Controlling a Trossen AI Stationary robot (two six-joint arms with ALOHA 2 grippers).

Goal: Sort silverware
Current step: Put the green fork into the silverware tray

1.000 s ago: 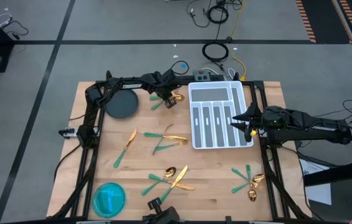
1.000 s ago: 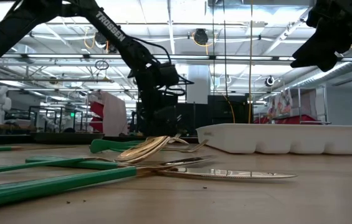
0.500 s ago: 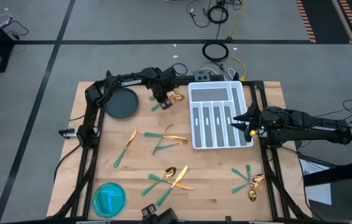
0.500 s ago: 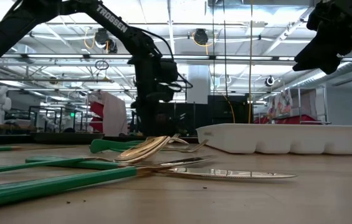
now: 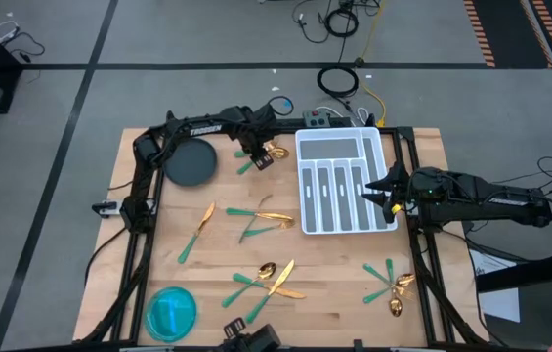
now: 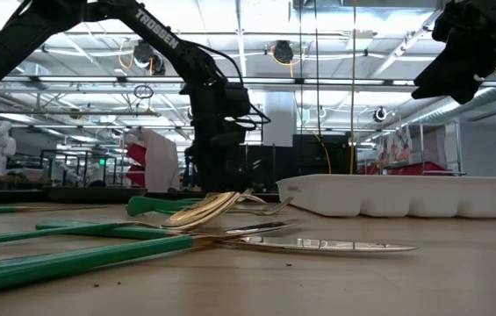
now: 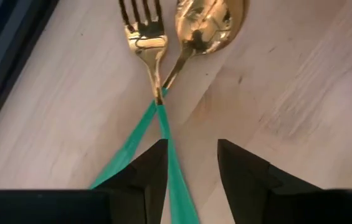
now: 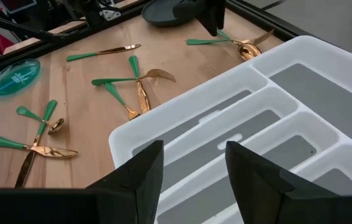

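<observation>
While the left gripper [image 7: 191, 171] sits low over a crossed fork [image 7: 143, 37] and spoon [image 7: 208, 22] at the table's far side, just left of the white divided tray [image 5: 341, 181], its fingers [image 7: 146, 171] are spread with one green handle lying between them, not pinched. The right gripper [image 8: 191, 165] hovers over the tray's right edge, fingers apart, holding nothing. The other silverware [image 5: 261, 223] lies scattered across the wooden table [image 5: 334, 274], near a dark plate [image 5: 190, 163] and a blue dish [image 5: 171, 311].

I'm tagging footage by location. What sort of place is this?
Probably a robotics lab or workshop: open ceiling trusses with strip lighting, loose cables on a taped floor, and a wooden table with scattered silverware.
</observation>
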